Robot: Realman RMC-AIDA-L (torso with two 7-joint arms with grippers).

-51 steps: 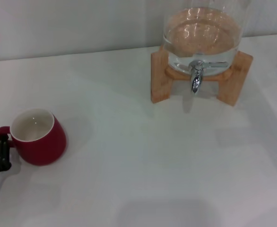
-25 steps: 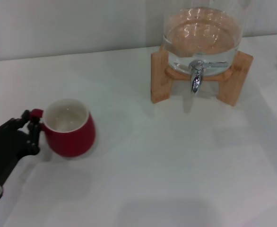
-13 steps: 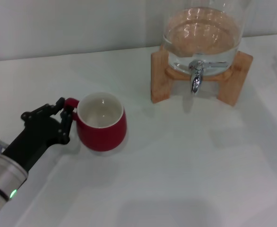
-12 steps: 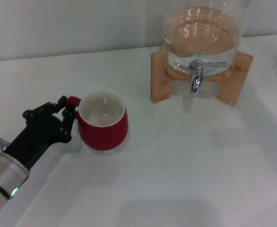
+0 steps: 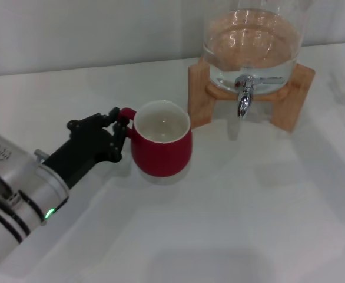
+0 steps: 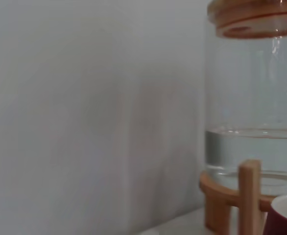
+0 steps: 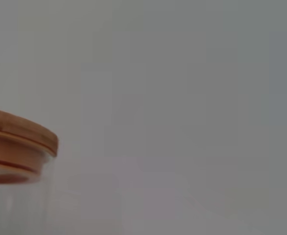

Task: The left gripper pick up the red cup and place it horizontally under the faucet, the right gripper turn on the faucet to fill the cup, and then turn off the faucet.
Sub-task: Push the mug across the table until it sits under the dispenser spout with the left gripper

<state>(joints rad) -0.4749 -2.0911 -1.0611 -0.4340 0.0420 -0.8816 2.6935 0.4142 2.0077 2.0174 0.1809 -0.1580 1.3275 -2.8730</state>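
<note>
In the head view the red cup (image 5: 161,147) stands upright, white inside showing, just left of the dispenser's wooden stand (image 5: 198,94). My left gripper (image 5: 115,137), a black claw on a white-and-grey arm, is shut on the cup's red handle from the left. The chrome faucet (image 5: 244,97) points down under the glass dispenser (image 5: 252,44), to the right of and beyond the cup. In the left wrist view the cup's rim (image 6: 286,216) shows beside the stand (image 6: 249,196) and the dispenser (image 6: 253,122). The right gripper is out of view.
The dispenser holds water and stands at the back right of the white table (image 5: 219,224). A pale wall runs behind it. The right wrist view shows only the dispenser's wooden lid (image 7: 16,147) and the top of its glass jar against the wall.
My left gripper has carried the cup by its handle from the table's left edge to the right and farther back, up to the stand's left leg.
</note>
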